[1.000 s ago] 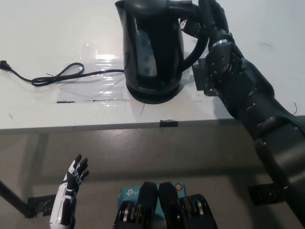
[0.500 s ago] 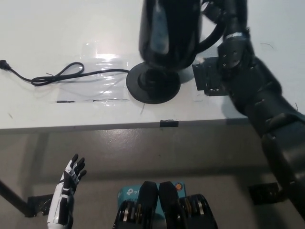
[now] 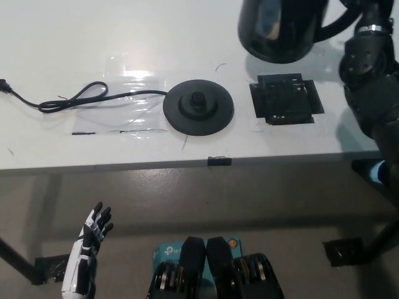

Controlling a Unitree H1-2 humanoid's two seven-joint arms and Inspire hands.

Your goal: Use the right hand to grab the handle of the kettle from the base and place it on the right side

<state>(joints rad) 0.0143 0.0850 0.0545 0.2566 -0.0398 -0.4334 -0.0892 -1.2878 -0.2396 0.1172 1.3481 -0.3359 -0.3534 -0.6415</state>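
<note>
The black kettle [image 3: 280, 28] hangs in the air at the top right, above the table and the black taped square [image 3: 285, 99]. Its handle [image 3: 340, 22] curves off to the right, where my black right arm [image 3: 371, 87] reaches up; the right hand itself is cut off by the top edge, so its grip is hidden. The round black base [image 3: 198, 106] lies bare on the white table [image 3: 93, 37], its cord [image 3: 75, 98] trailing left. My white left hand [image 3: 90, 240] rests low at the bottom left, below the table, fingers apart.
A strip of clear tape [image 3: 134, 93] holds the cord down left of the base. A small black tape mark [image 3: 219, 161] sits on the table's front edge. Grey floor lies below the table.
The kettle has come off its base and moved up and to the right with my right arm. The base now lies uncovered. The left hand has barely shifted.
</note>
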